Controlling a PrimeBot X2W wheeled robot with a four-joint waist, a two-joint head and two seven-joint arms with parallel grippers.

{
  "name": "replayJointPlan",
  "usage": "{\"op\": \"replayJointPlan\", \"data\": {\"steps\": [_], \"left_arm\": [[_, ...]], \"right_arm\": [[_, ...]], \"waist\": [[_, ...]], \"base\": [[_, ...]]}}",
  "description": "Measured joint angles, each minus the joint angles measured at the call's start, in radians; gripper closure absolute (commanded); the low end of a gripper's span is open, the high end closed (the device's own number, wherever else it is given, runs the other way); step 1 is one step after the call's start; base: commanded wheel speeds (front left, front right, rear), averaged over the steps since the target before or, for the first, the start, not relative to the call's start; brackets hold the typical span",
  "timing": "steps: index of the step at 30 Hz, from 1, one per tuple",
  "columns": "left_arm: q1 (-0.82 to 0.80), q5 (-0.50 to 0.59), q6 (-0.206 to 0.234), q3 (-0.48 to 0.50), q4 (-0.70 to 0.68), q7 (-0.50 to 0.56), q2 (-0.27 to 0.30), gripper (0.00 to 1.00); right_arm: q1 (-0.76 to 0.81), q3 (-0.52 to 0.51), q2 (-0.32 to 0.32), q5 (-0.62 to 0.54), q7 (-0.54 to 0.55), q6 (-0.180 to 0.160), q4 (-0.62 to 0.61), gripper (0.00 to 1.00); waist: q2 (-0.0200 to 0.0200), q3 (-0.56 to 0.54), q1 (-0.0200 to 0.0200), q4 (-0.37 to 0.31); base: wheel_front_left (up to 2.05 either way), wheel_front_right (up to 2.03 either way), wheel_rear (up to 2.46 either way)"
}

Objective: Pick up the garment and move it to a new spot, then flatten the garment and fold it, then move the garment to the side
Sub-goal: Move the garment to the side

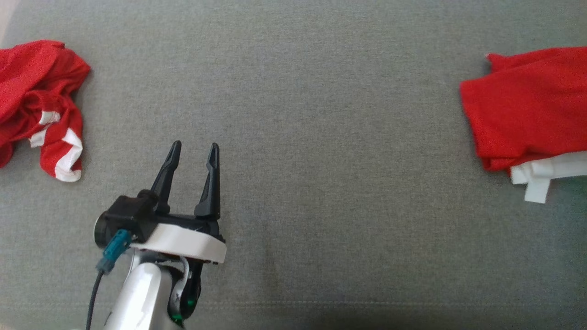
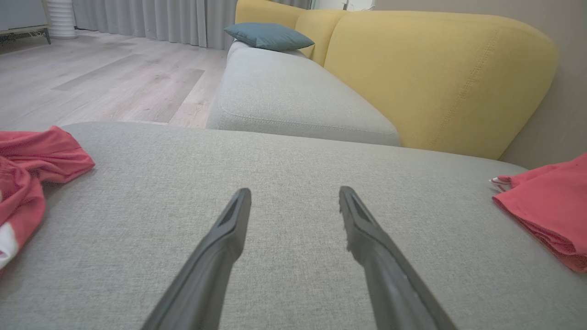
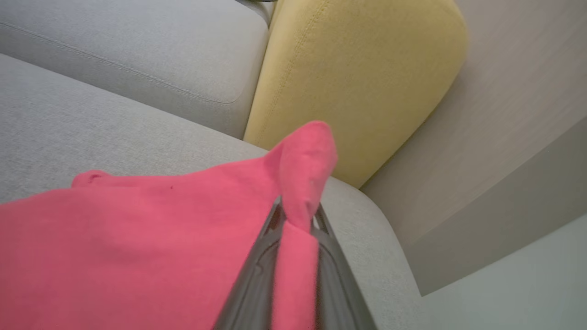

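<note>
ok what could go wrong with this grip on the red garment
The right hand grips only a narrow fold of the red garment; it may slip free on lifting.
Lifting by that fold could pull the layers apart, leaving the white layer behind.
It lies near the cushion's corner; a drop might reach the floor.

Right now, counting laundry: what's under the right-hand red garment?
White cloth pokes out from under the red garment, at its near edge. How far it runs beneath, and whether it's a separate piece, is covered.

Soft, even light w/ faint shadows; 2 wrist views bend at edges (close garment (image 3: 137, 256) blurred).
</note>
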Motion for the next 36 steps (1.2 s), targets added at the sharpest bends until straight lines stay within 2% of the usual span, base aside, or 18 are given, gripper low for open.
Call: {"op": "replayJointPlan", "data": {"steps": [5,8,9,10,11,12,21,32,36], "left_arm": [[-0.001,0.0,-0.001,0.002,0.0,0.0,0.0,0.0],[-0.001,0.0,-0.001,0.003,0.001,0.0,0.0,0.0],[-0.001,0.0,-0.001,0.003,0.002,0.0,0.0,0.0],[-0.001,0.0,-0.002,0.003,0.003,0.0,0.0,0.0],[-0.001,0.0,-0.002,0.002,0.004,0.0,-0.001,0.0],[-0.001,0.0,-0.002,0.002,0.006,0.0,-0.001,0.0],[0.001,0.0,-0.002,0.001,0.022,0.0,0.0,0.0],[0.07,-0.021,0.019,0.007,0.017,0.0,0.0,0.0],[0.094,-0.027,0.026,0.027,-0.002,0.0,0.0,0.0]], "right_arm": [[0.015,-0.076,0.017,-0.042,0.015,0.0,-0.047,1.0],[0.03,-0.115,0.049,-0.062,0.024,0.0,-0.082,1.0],[0.037,-0.123,0.056,-0.067,0.028,0.0,-0.087,0.57],[0.042,-0.133,0.063,-0.07,0.035,0.0,-0.089,0.09],[0.049,-0.141,0.071,-0.071,0.036,0.0,-0.094,0.09],[0.056,-0.149,0.078,-0.071,0.037,0.0,-0.098,0.0],[0.078,-0.165,0.158,-0.072,0.007,0.0,-0.146,0.0],[0.217,-0.023,0.352,0.003,-0.086,0.0,-0.21,0.0],[0.302,-0.002,0.427,0.039,-0.111,0.0,-0.247,0.0]], "waist": [[0.0,0.008,0.0,0.004],[0.0,0.005,0.0,-0.002],[0.0,0.004,0.0,-0.003],[0.0,0.003,0.0,-0.005],[0.0,0.001,0.0,-0.007],[0.0,0.0,0.0,-0.008],[0.0,-0.054,-0.0001,-0.014],[0.0,-0.215,-0.0002,-0.007],[0.0,-0.272,-0.0002,0.002]], "base": [[0.0,0.0,0.0],[0.0,0.0,0.0],[0.0,0.0,0.0],[0.0,0.0,0.0],[0.0,0.0,0.0],[0.0,0.0,0.0],[0.0,0.0,0.0],[0.0,0.0,0.0],[0.0,0.0,0.0]]}}
